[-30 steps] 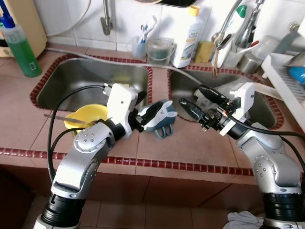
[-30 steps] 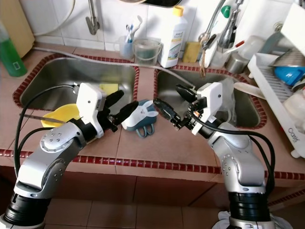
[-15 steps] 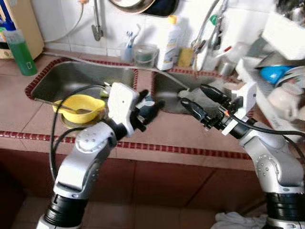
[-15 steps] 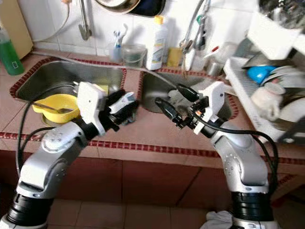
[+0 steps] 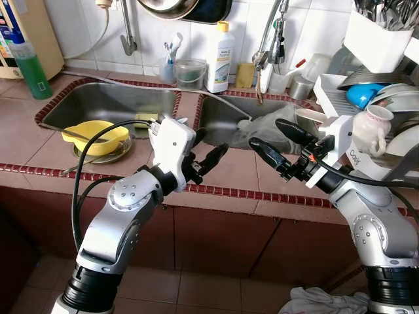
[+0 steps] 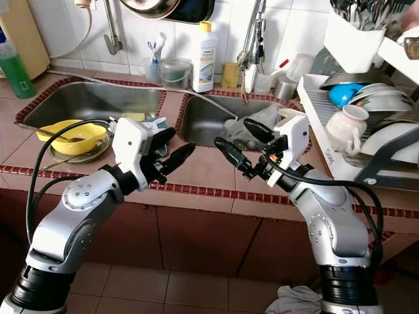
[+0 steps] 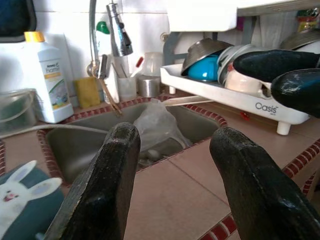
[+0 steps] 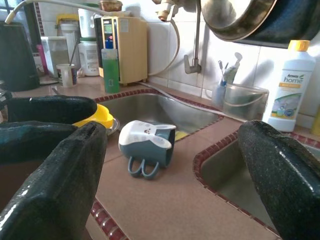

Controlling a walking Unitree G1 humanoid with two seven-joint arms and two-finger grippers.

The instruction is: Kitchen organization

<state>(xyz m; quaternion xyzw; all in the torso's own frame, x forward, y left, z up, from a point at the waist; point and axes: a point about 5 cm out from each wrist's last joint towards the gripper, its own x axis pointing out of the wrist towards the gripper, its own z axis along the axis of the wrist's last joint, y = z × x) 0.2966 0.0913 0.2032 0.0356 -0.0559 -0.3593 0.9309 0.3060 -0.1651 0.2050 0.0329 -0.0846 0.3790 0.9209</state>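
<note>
1. Left gripper [image 5: 208, 148] is raised over the front part of the tiled counter [image 5: 236, 173], on the strip between the two sinks – fingers spread wide, nothing between them.
2. Right gripper [image 5: 277, 142] hangs over the counter's front edge before the right sink [image 5: 226, 118], pointing toward the left gripper; its fingers are wide apart and empty too.
3. The two grippers are near each other, tips not touching.
4. Bunny mug [image 8: 147, 141] – teal with a white rabbit face – lies on its side on the counter strip between the sinks, handle toward the front edge. In the head views the left wrist covers most of it. Neither gripper touches it.
5. Left sink [image 5: 105, 104] has a yellow bowl [image 5: 95, 137] on a metal plate at its front, a utensil resting in the bowl.
6. Right sink holds a crumpled clear plastic bag [image 7: 157, 125].
7. Along the counter's back edge: white detergent bottle [image 5: 220, 59], clear plastic container [image 5: 190, 73] with toothbrushes beside it, yellow sponge [image 5: 245, 76], and the tap.
8. Green bottle [image 5: 27, 60] at the back left corner of the counter.
9. Dish rack [image 5: 353, 104] on the counter's right end, with a blue bowl [image 5: 364, 95], a white cup [image 5: 370, 127] and plates.
</note>
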